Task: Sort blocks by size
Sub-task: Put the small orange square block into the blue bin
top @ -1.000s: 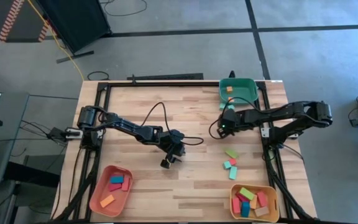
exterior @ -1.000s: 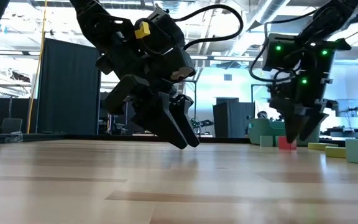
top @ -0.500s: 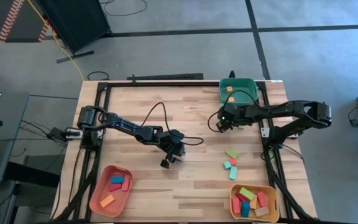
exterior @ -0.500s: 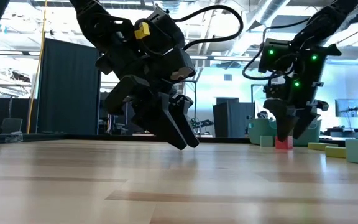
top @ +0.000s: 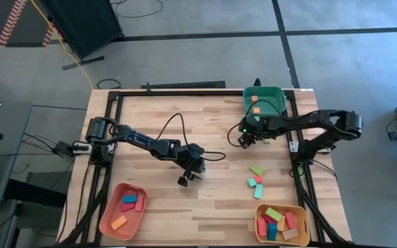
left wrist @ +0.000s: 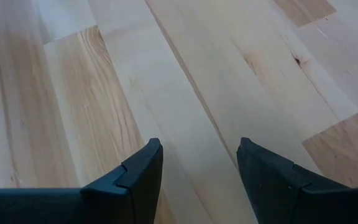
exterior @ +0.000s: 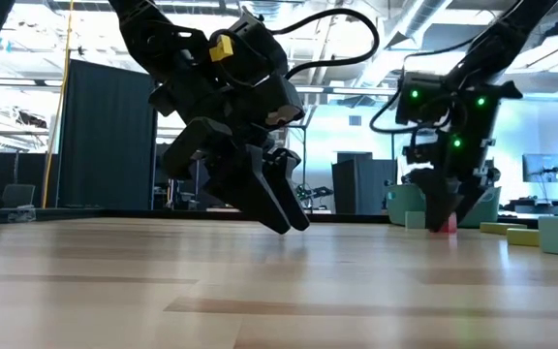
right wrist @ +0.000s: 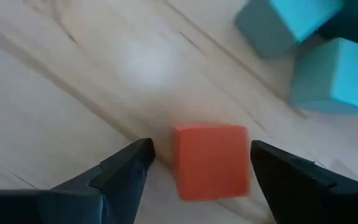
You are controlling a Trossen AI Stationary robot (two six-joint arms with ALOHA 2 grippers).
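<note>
Your left gripper (top: 185, 181) hangs spread and empty over bare wood, well left of the green tray (top: 278, 97), likely parked. Your right gripper (right wrist: 197, 163), just below that tray, is spread wide straddling a small red cube (right wrist: 211, 161), not yet gripped, probably set for a pinch. Two teal blocks (right wrist: 316, 68) lie just beyond.

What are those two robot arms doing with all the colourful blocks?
They are sorting blocks by size into trays. The right gripper is open and sits low around a small red cube on the table, near the green tray, with two teal blocks lying close by. It has not closed on the cube yet. The left gripper waits open over bare wood in the middle. A few blocks are not sorted yet.
</note>
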